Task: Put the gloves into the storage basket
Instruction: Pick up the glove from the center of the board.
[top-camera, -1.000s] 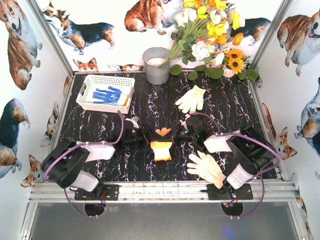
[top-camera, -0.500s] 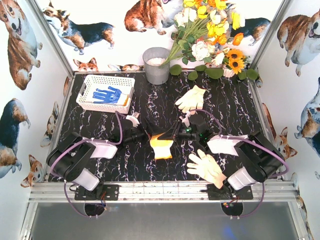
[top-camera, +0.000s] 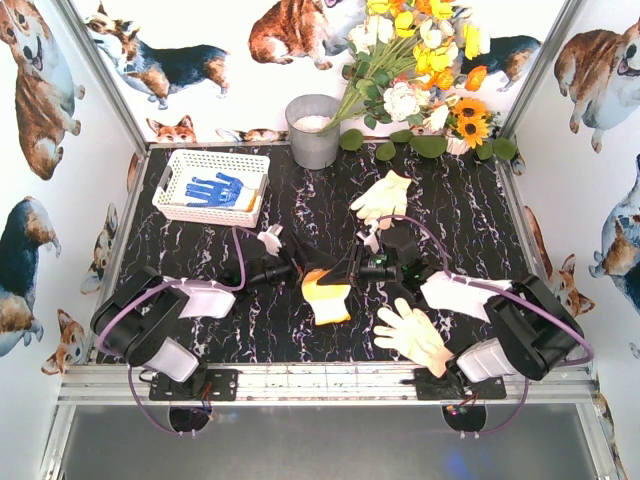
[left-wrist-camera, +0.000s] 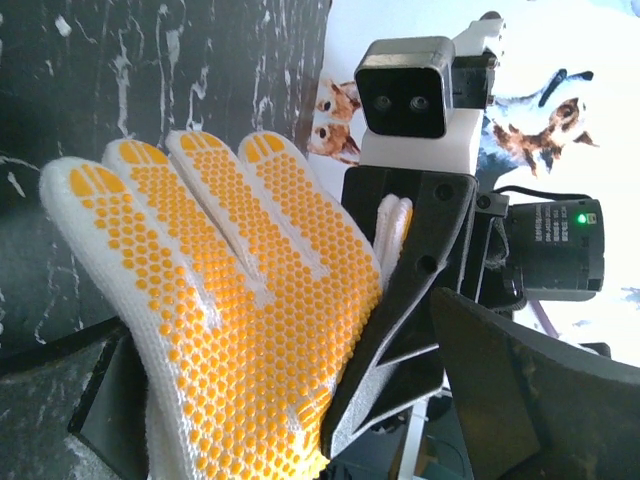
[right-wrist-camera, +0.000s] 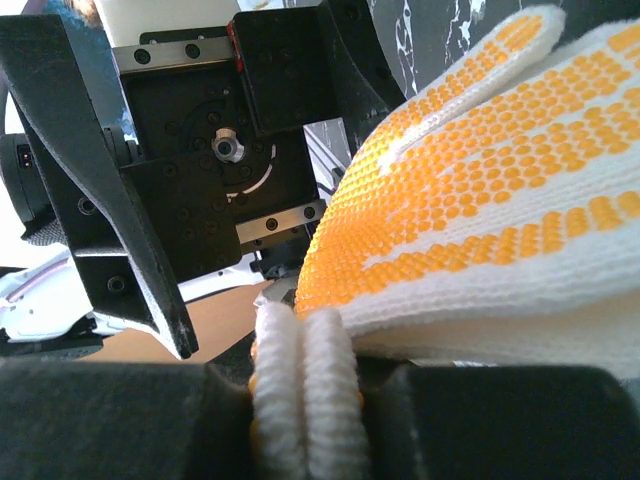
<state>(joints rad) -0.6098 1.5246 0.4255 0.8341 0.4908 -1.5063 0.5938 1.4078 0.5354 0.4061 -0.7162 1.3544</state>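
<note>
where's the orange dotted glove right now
In the top view the orange dotted glove is at mid-table, between the left claw and the right claw, with a cream glove just to its near right.

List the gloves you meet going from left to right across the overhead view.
blue-patterned glove in the storage basket → orange-dotted glove mid-view. The far cream glove and near cream glove come after, but their spans overlap, so they are left unordered.
</note>
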